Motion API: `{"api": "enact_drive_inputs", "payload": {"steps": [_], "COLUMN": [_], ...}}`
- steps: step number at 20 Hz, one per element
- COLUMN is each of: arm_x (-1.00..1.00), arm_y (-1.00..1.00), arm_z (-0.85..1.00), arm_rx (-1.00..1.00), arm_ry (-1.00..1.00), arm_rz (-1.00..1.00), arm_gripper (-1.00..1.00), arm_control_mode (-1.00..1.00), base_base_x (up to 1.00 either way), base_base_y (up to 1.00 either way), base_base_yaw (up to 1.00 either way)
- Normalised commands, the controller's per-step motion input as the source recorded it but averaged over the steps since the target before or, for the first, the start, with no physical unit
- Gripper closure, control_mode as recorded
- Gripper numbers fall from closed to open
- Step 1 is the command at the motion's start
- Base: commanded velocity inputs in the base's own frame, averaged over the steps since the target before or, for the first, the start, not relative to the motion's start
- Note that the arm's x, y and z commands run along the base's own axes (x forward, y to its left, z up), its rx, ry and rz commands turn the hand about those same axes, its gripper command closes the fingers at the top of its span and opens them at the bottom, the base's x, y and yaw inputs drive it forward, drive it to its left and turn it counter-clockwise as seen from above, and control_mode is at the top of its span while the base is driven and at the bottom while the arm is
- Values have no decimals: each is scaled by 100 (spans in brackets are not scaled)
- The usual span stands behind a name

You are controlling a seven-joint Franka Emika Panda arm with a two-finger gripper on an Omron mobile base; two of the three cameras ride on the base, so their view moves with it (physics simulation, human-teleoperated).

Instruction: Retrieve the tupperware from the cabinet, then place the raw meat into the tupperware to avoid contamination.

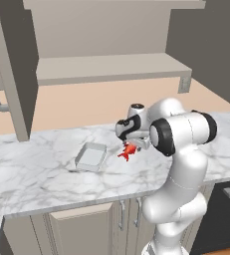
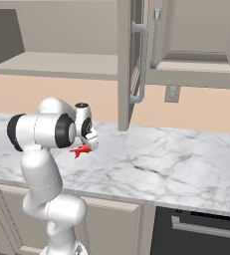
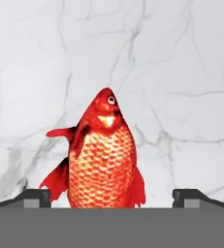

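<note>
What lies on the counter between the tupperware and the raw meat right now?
Nothing: in the left base view a short stretch of bare marble counter separates the tupperware from the raw meat, which sits under the open gripper.

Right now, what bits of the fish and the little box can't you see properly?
- Raw meat: in the hand view its tail end is cut off at the bottom, between the wide-apart finger tips of the gripper.
- Raw meat in the base views: partly covered by the hand above it, too small for detail.
- Tupperware: in the left base view, its near wall hides part of the inside floor.
- Cabinet: cut off by the top edge in the right base view.
</note>
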Motion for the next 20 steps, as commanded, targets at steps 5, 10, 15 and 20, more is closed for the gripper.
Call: {"api": "enact_drive_inputs", "payload": {"steps": [5,10,15,20], "arm_x": [19,13,1,7], "arm_y": [0,0,0,3], "arm_z": [-23,-35,-26,-1], "arm_rx": [0,0,0,0], "arm_ry": [0,0,0,1], "arm_rz": [0,0,0,0], "arm_gripper": [-100,-100,100,100], "arm_control_mode": [-100,-100,-100,-100], "base_base_x": [0,0,0,0], "base_base_y": [0,0,0,0], "base_base_yaw": [0,0,0,0]}}
